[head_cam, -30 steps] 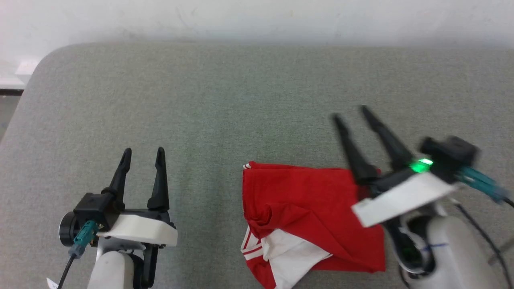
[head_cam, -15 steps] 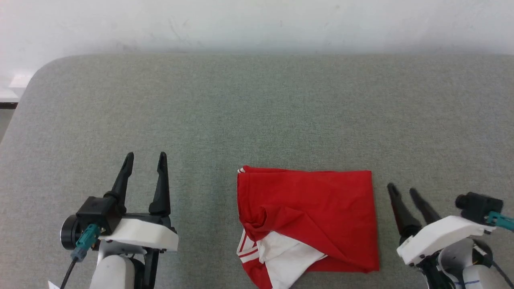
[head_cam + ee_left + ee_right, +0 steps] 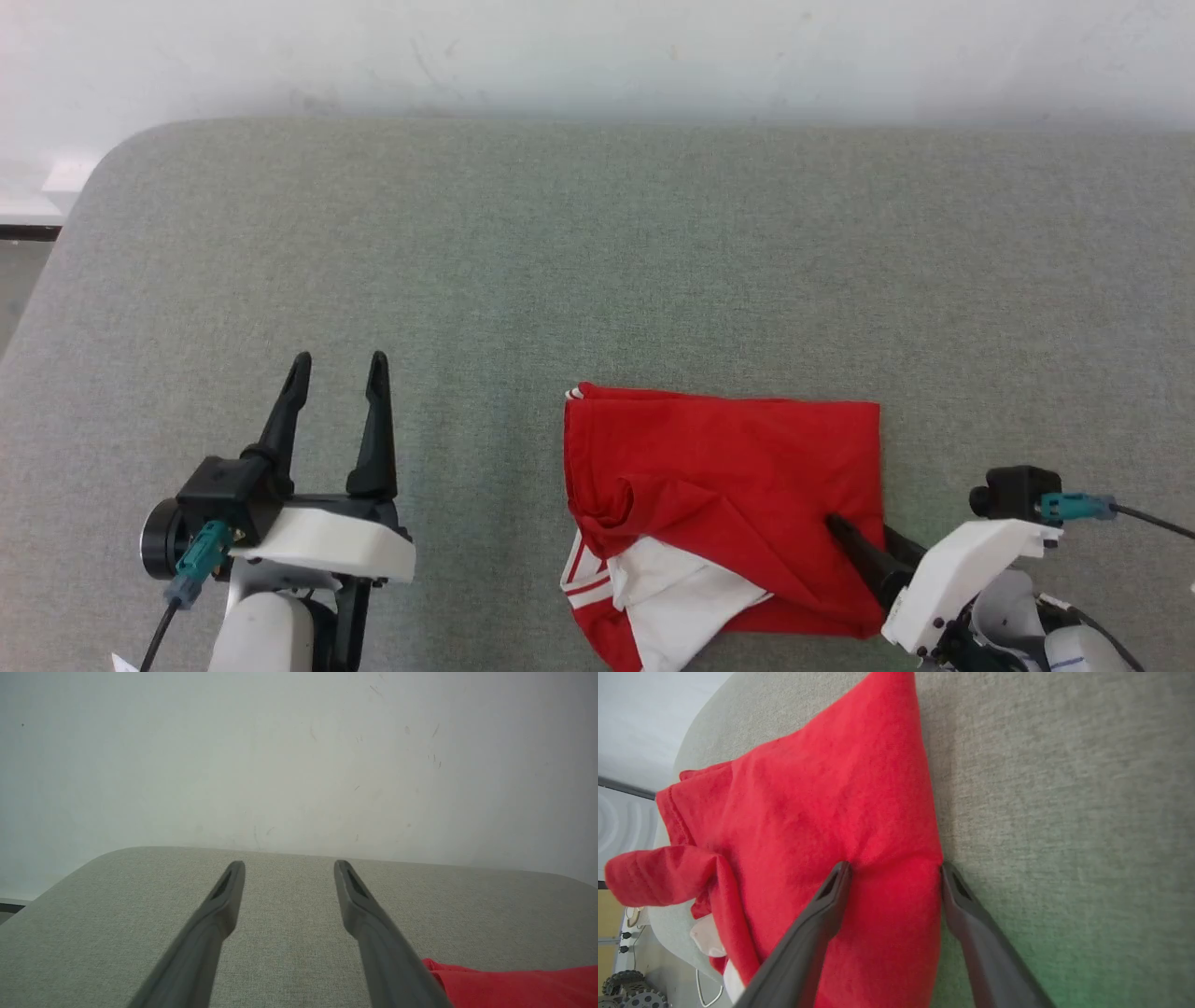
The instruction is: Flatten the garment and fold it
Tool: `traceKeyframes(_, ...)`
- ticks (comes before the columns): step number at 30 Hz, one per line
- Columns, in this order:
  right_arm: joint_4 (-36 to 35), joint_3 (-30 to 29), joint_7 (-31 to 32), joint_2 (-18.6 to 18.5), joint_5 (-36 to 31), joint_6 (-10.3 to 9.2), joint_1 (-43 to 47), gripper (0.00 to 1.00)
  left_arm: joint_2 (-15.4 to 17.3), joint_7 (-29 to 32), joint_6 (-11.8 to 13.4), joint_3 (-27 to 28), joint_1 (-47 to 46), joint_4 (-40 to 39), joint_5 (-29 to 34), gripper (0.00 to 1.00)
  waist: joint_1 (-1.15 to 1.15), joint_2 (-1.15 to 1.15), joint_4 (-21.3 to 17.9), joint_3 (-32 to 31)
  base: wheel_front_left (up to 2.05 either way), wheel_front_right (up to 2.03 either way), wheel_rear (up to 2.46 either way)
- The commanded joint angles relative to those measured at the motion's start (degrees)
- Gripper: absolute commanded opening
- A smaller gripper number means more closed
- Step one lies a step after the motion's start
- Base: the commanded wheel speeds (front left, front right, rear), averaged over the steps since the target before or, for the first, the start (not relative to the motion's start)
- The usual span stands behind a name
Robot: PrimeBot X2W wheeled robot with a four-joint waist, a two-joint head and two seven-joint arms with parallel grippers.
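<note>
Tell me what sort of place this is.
Probably a robotics lab or test room: a grey fabric-covered table against a bare, scuffed white wall, a red shirt on it, and knobby wheels beyond its edge.

Inspector: Changes on the right side?

Assessor: The right gripper [image 3: 859, 527] was raised over the garment [image 3: 728, 467] at its 2 o'clock corner a second ago. It then stood clear off the 3 o'clock edge. It has now come in low at 3 o'clock.

Inspector: Contact?

Assessor: The jaws are apart, astride that edge, with one finger [image 3: 854, 551] on the red cloth.
</note>
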Motion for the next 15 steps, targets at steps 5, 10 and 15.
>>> traceKeyframes(5,0.8,1.5,2.4,0.2,-0.2,-0.05,-1.2,0.1,-0.3,-0.3,0.0,0.2,0.1,-0.6,0.2,1.0,0.01,0.0,0.0,0.2,0.0,0.0,0.0)
traceKeyframes(10,-0.6,2.4,3.1,0.2,-4.4,-0.05,-3.5,0.0,-0.3,-0.3,0.3,0.5,0.2,-0.8,0.1,1.0,0.01,0.0,-0.6,0.3,0.0,0.0,0.0)
traceKeyframes(15,-6.4,5.8,8.4,0.1,-21.5,-0.05,-8.9,0.0,-0.3,-0.3,0.7,1.5,0.6,-1.5,-0.2,1.0,0.01,0.0,-3.0,0.8,0.0,0.0,0.0)
